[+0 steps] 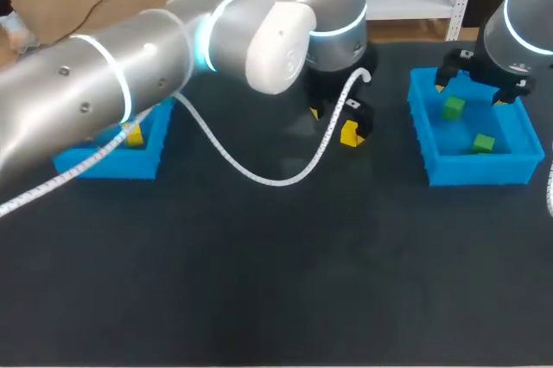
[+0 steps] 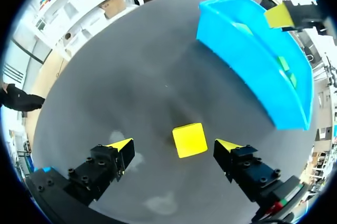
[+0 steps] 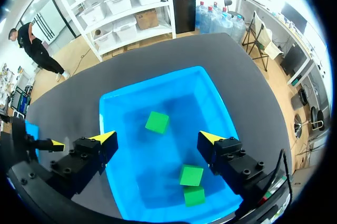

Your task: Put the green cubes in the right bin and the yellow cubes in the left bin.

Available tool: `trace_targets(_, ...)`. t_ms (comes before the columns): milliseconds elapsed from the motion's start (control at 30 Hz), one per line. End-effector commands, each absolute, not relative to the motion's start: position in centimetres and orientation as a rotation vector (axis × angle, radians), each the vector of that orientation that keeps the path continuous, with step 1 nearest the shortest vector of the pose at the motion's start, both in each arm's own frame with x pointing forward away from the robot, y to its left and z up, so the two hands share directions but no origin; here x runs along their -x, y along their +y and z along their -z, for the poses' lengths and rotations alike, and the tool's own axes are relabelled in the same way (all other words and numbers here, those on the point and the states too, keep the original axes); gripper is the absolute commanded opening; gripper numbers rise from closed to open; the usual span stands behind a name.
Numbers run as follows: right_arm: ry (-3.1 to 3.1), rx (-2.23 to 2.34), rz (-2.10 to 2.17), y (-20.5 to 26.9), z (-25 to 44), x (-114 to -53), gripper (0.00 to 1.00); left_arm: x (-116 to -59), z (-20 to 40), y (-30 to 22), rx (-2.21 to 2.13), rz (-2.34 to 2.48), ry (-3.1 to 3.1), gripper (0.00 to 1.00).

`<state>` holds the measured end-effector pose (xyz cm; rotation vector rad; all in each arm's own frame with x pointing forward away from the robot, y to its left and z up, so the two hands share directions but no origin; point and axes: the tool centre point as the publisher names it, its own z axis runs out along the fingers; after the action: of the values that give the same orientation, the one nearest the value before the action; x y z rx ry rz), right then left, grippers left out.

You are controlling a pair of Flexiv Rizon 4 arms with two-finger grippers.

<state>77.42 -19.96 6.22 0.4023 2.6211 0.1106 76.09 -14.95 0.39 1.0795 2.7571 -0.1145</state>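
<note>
Risk: the left arm (image 1: 130,66) is sitting far across the surface (image 1: 259,299), so on the haul to the left bin (image 1: 112,163) at mid left its white cable (image 1: 259,176) could be snagging. An off-centre pinch could also be twisting the yellow cube (image 2: 189,140) loose. The left gripper (image 2: 175,144) is standing spread, cube lying between its fingers, off-centre, touching neither. The right gripper (image 3: 158,137) is hovering spread over the right bin (image 3: 121,108), with three green cubes (image 3: 157,122) lying inside.

Robotics lab: L arm (image 1: 104,92), R arm (image 1: 523,22), dark table (image 1: 259,282), blue sorting bins (image 1: 479,169).
</note>
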Motion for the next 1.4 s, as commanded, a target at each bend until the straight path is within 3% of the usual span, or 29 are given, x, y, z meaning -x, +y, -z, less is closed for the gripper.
trace_targets(33, 2.617, -0.404, -0.109, -19.9, -6.1, -77.4, 1.0, -76.8, 0.5, -16.1, -1.109, 0.067, 2.859, 1.0)
trace_targets(100, 2.617, -0.404, -0.109, -19.9, -6.1, -77.4, 1.0, -76.7, 0.8, -16.4, -1.106, 0.066, 2.868, 1.0)
trace_targets(167, 2.617, -0.404, -0.109, -19.9, -6.1, -77.4, 1.0, -76.6, 0.9, -16.8, -1.112, 0.067, 2.869, 0.8)
trace_targets(200, 2.617, -0.404, -0.109, -19.9, -6.1, -77.4, 1.0, -76.6, 1.0, -17.0, -1.112, 0.067, 2.869, 0.5)
trace_targets(267, 2.617, -0.404, -0.109, -19.9, -6.1, -77.4, 1.0, -76.5, 0.8, -17.4, -1.121, 0.085, 2.853, 0.25)
trace_targets(300, 2.617, -0.404, -0.109, -19.9, -6.1, -77.4, 1.0, -76.4, 0.8, -17.5, -1.125, 0.085, 2.847, 0.0)
trace_targets(633, 2.617, -0.404, -0.109, -19.9, -6.1, -77.4, 1.0, -75.6, 0.5, -16.1, -1.315, -0.044, 2.841, 0.0)
trace_targets(933, 2.617, -0.404, -0.109, -19.9, -6.1, -77.4, 1.0, -76.8, -3.4, -11.1, -1.275, -0.008, 2.771, 0.0)
trace_targets(1167, 2.617, -0.404, -0.109, -19.9, -6.1, -77.4, 1.0, -79.0, -9.2, -3.7, -1.028, -0.065, 2.705, 0.0)
trace_targets(1400, 2.617, -0.404, -0.109, -19.9, -6.1, -77.4, 1.0, -79.9, -11.3, 6.4, -0.741, -0.135, 2.75, 0.0)
